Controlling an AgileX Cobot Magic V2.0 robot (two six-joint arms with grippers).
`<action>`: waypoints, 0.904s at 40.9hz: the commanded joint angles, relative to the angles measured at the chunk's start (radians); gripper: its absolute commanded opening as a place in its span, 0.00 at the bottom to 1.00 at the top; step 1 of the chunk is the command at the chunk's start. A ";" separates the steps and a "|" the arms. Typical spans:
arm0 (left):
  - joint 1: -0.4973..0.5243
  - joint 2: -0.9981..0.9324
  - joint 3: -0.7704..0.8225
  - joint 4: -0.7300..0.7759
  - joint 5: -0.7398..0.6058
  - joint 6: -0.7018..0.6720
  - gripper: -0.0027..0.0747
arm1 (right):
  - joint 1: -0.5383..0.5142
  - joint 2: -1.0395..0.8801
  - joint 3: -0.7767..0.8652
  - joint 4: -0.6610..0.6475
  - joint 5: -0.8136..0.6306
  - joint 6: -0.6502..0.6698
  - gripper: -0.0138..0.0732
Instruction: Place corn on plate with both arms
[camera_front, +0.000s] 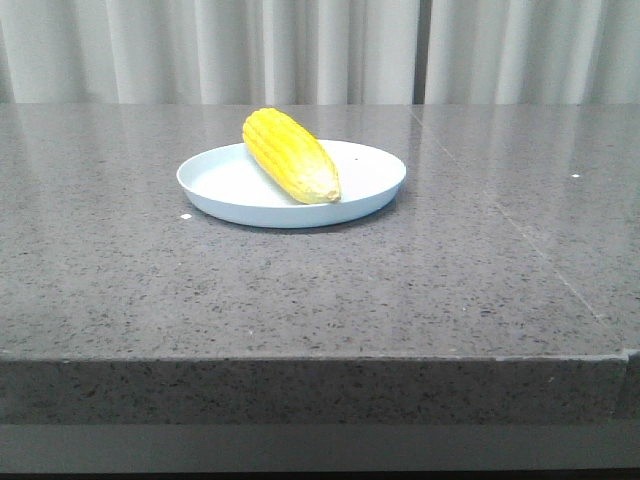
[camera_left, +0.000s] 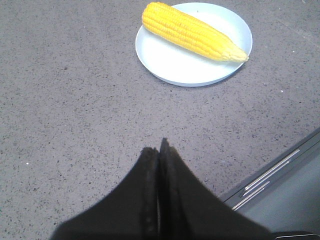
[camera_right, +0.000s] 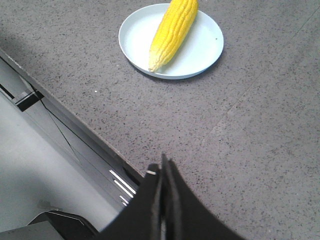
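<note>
A: Nearest first. Left claw: fingers pressed together, nothing between them, hanging above bare grey table close to its front edge. Right claw: same, fingers together and empty, above the table's front edge

B: And the corn?

A: Already on the plate, resting on it, not held. In the front view the plate sits mid-table, a little left of centre. Neither claw shows in that view

B: Direction from each claw?

A: In the left wrist picture the corn lies at about 1 o'clock from the claw, well apart, plate beneath it. In the right wrist picture the corn lies at about 12 o'clock, also well apart, on the plate

B: Long axis?

A: In the front view it runs from about 11 o'clock (blunt end, over the far-left rim) to 5 o'clock (pale tip, inside the near rim). So the tip points toward the robot and slightly to its right

B: Nearer arm?

A: Cannot tell; both look similarly far. Judgement: placing looks done, no further grasp seems needed
</note>
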 joint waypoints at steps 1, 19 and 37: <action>-0.009 0.000 -0.027 0.015 -0.055 -0.004 0.01 | -0.005 0.002 -0.024 0.016 -0.071 -0.002 0.08; -0.009 -0.007 -0.024 0.010 -0.060 -0.004 0.01 | -0.005 0.002 -0.024 0.016 -0.071 -0.002 0.08; 0.376 -0.267 0.247 -0.210 -0.328 -0.002 0.01 | -0.005 0.002 -0.024 0.016 -0.070 -0.002 0.08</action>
